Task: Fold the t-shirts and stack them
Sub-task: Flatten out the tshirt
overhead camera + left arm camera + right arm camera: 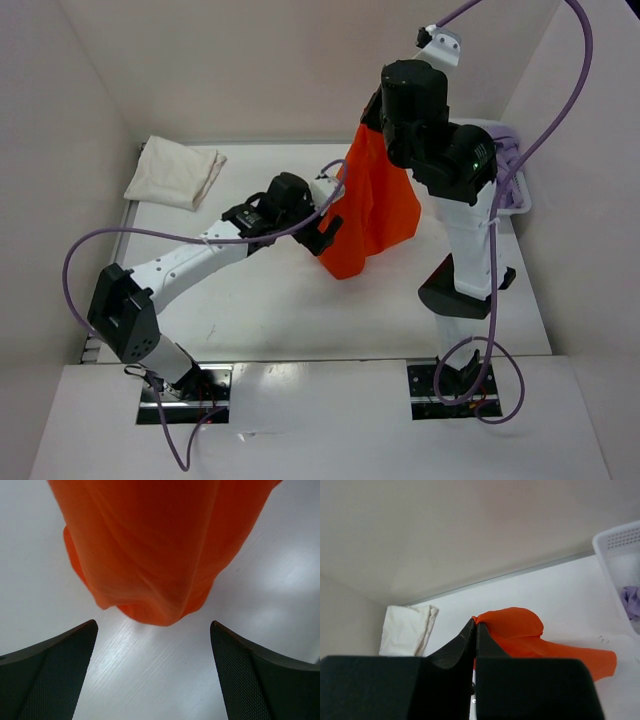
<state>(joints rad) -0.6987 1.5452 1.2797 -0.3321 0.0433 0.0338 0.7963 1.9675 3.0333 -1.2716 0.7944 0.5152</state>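
Right arm reared high over the table (pixel 300 310), its right gripper (pixel 475 626) pinched tight on a fold of the orange t-shirt (pixel 375 205), which hangs draped below. The left arm stretches low and forward, left gripper (pixel 153 626) spread wide and empty, just short of the shirt's lower edge. The cream-white t-shirt (pixel 175 172) lies folded far left; the lavender t-shirt (pixel 632 600) sits in the white basket (pixel 620 542).

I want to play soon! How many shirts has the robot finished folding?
One looks done: the cream-white t-shirt lies folded in the far left corner. The orange t-shirt hangs unfolded from the shut right gripper, with the open left gripper close by. The lavender t-shirt waits in the basket.
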